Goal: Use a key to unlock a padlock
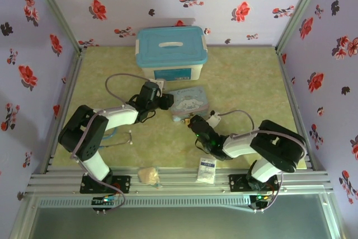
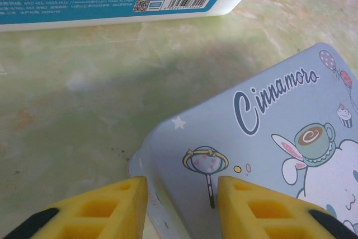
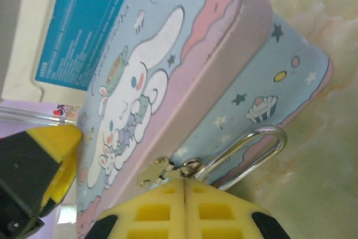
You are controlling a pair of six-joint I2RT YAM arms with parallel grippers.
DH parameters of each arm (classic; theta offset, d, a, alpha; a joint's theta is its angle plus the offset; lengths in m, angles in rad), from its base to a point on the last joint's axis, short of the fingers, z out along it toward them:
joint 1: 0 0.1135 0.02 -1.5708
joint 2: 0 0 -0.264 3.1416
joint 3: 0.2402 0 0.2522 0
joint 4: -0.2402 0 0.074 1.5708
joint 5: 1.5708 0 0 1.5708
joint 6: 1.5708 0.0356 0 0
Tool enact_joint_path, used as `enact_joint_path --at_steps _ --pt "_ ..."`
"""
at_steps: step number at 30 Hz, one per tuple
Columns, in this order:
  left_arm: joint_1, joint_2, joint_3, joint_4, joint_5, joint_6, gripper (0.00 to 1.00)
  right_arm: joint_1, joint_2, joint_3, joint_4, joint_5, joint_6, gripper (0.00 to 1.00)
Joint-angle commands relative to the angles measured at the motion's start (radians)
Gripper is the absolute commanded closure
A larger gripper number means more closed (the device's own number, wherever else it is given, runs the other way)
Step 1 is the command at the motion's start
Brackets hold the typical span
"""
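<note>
1. I see the padlock [image 3: 279,138] only as a shackle looping out by the latch [image 3: 154,170] on the cartoon tin [image 3: 224,71]. Its body is hidden behind my pads.
2. The right gripper [image 3: 184,191] has its jaws pressed together under that latch. I cannot tell what they pinch.
3. The left gripper [image 2: 182,186] has its jaws apart, with the tin's corner between them.
4. A blue-lidded box [image 1: 172,51] stands just behind the tin, and a white packet [image 1: 207,170] lies at the near edge of the table [image 1: 246,76].
</note>
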Motion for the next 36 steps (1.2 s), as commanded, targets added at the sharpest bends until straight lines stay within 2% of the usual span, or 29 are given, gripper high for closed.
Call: enact_joint_path --at_steps 1,3,7,8,10,11,13,14,17,25,29,33,36 --pt "0.019 0.034 -0.006 -0.071 -0.046 0.005 0.63 -0.02 -0.044 -0.002 -0.095 0.024 -0.032 1.0" --pt "0.018 0.032 -0.005 -0.073 -0.047 0.005 0.63 -0.029 -0.063 0.023 -0.2 -0.007 -0.04 1.0" --pt "0.019 0.024 0.011 -0.097 -0.044 0.003 0.63 -0.033 -0.08 0.034 -0.257 -0.063 -0.112 1.0" --pt "0.019 0.018 0.01 -0.095 -0.042 -0.001 0.63 -0.033 -0.083 0.046 -0.29 -0.074 -0.133 0.96" --pt "0.019 -0.005 0.011 -0.099 -0.036 -0.005 0.62 -0.035 -0.084 0.098 -0.42 -0.103 -0.196 0.77" --pt "0.018 -0.015 0.013 -0.105 -0.034 -0.006 0.6 -0.034 -0.088 0.116 -0.467 -0.108 -0.228 0.7" --pt "0.019 -0.041 0.02 -0.118 -0.026 -0.004 0.57 -0.032 -0.086 0.164 -0.557 -0.117 -0.307 0.59" --pt "0.019 -0.051 0.023 -0.12 -0.02 -0.006 0.56 -0.032 -0.078 0.201 -0.619 -0.118 -0.338 0.57" --pt "0.019 -0.07 0.037 -0.126 -0.005 -0.014 0.51 -0.015 -0.027 0.299 -0.739 -0.106 -0.414 0.56" --pt "0.015 -0.078 0.082 -0.165 0.014 -0.04 0.38 0.042 0.131 0.442 -0.869 -0.044 -0.445 0.52" --pt "0.01 -0.055 0.093 -0.185 -0.011 -0.039 0.36 0.055 0.177 0.486 -0.944 0.014 -0.422 0.52" --pt "0.011 -0.019 0.082 -0.173 -0.041 -0.04 0.36 0.05 0.221 0.512 -0.942 0.052 -0.443 0.5" --pt "0.011 0.008 0.076 -0.158 -0.043 -0.042 0.38 0.044 0.253 0.485 -0.82 0.012 -0.474 0.51"
